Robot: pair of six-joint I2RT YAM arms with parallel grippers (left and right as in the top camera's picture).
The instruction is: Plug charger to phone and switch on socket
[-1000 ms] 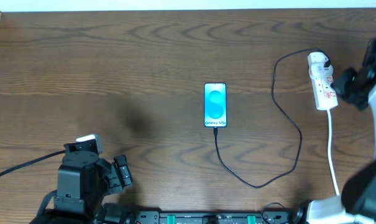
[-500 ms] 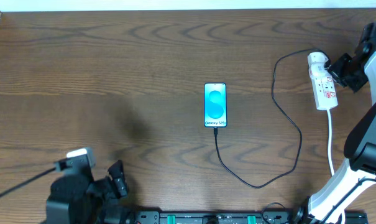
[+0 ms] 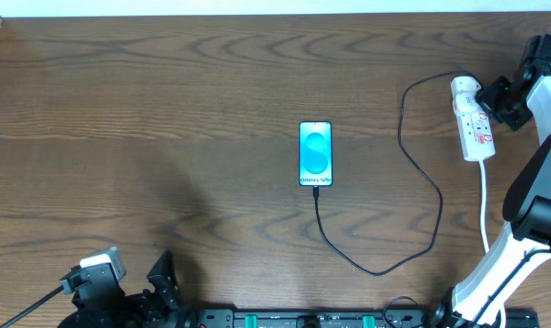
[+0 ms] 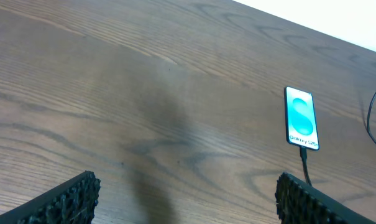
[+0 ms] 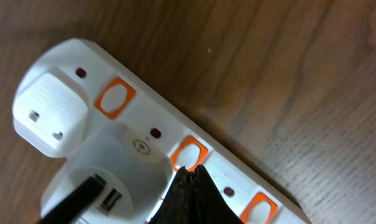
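Observation:
The phone (image 3: 315, 153) lies flat mid-table with its blue screen lit; the left wrist view has it at far right (image 4: 301, 117). The charger's thin black cable (image 3: 438, 205) meets the phone's near edge, loops right and runs up to a white adapter (image 5: 110, 168) seated in the socket (image 3: 473, 123). My right gripper (image 3: 486, 97) is shut, and its tip (image 5: 191, 171) sits on the socket (image 5: 147, 112) at an orange switch (image 5: 189, 152) beside the adapter. My left gripper (image 3: 161, 273) is open over bare wood at the front left, far from everything.
The socket's thick white cord (image 3: 485, 210) runs down the right side toward the table's front edge. A rail with green fittings (image 3: 311, 319) lines the front edge. Dark wood (image 4: 144, 93) surrounds the phone.
The left arm has drawn back toward the front-left edge. The right gripper has come down onto the far end of the socket. Phone and cable have not moved.

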